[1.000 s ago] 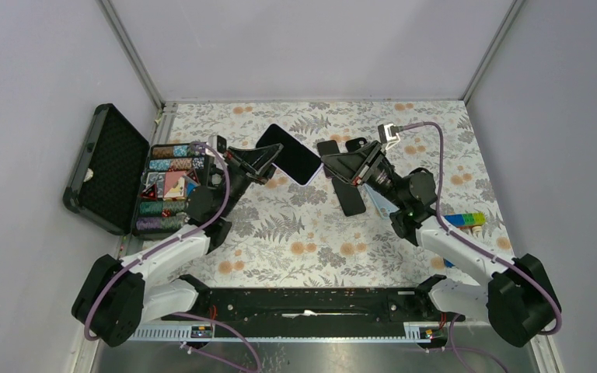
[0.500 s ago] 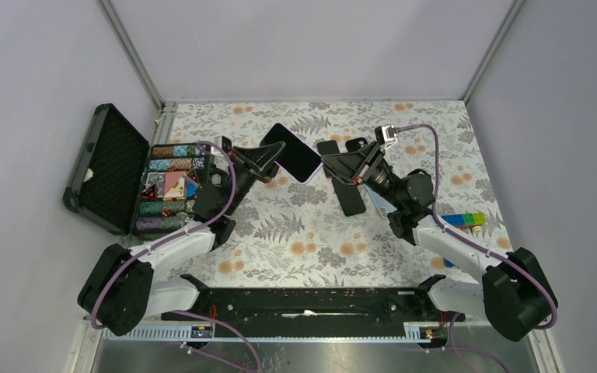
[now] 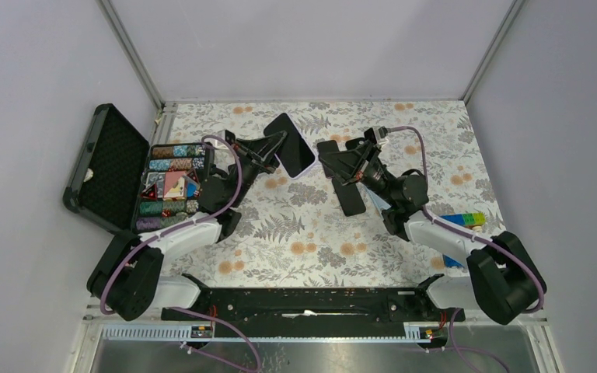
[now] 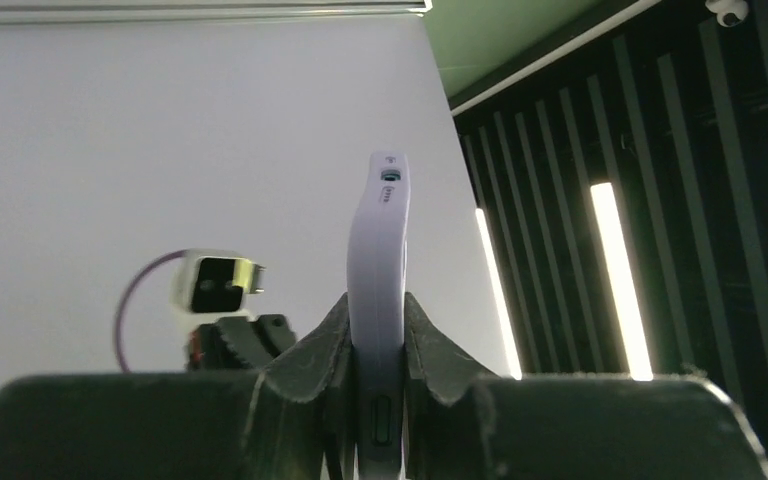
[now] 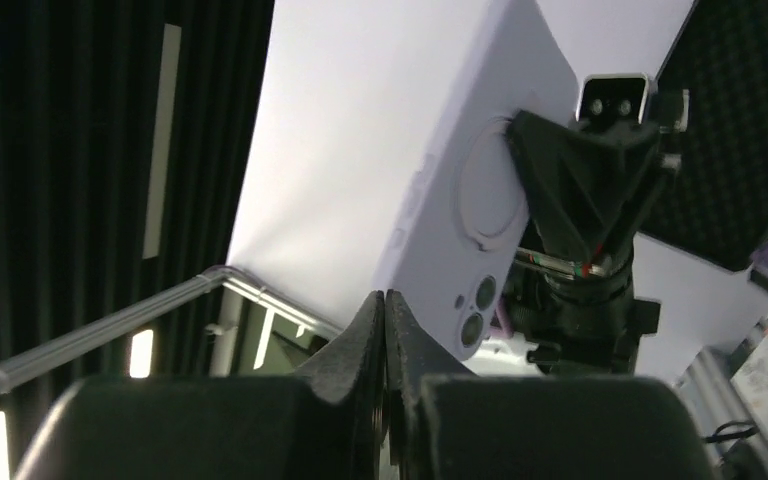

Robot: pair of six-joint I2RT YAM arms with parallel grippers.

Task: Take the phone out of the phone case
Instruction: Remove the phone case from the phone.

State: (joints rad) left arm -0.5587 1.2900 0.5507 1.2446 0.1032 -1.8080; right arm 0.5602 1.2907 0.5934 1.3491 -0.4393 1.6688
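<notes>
My left claw [image 4: 376,322] grips the cased phone [image 3: 295,153] edge-on, upper centre; my right claw [image 5: 386,298], shut and empty, sits just right.

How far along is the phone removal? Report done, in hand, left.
Done: the cased phone is lifted off the table, clamped by the left hand. In hand: the right hand, shut and empty, sits beside the lavender case. Left: the phone is not yet out of the case.
</notes>
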